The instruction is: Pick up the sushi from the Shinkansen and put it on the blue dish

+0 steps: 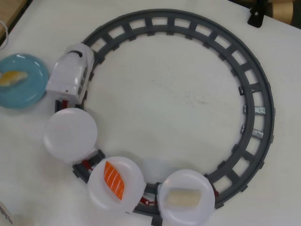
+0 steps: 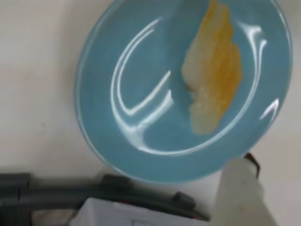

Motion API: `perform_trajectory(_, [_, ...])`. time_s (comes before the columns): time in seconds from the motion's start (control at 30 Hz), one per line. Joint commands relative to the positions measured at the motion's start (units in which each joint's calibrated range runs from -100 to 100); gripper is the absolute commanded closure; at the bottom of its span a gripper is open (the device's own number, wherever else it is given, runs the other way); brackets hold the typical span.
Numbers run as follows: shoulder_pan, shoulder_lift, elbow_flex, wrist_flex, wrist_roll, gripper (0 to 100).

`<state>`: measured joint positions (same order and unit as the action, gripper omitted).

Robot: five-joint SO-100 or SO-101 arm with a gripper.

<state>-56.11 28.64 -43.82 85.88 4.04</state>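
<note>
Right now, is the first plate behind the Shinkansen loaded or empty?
Empty: the first white plate behind the Shinkansen is bare in the overhead view. The sushi lies on the blue dish.

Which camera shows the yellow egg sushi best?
The wrist view: the pale yellow-orange egg sushi fills much of the picture, lying on the round light-blue glossy dish. The overhead view shows the sushi small at the left edge.
</note>
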Motion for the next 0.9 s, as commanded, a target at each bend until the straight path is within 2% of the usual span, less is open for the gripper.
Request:
perform_trajectory(0.0, [0.7,-1.9,-6.9,4.2,-0.2,77])
perform_trajectory(0.27, [1.8,-11.4,-12.5,9.4,-0.4,77])
perform_trajectory(0.43, [4.3,-19.3,-2.8,8.4,-0.4,77])
perform_trajectory(0.6, [5.6,-32.5,21.5,-1.8,-0.4,77])
perform_trajectory(0.77, [5.6,-54.1,53.1,-17.6,-0.4,77])
perform_trajectory(0.87, [5.6,-66.2,68.0,-23.1,-0.5,77])
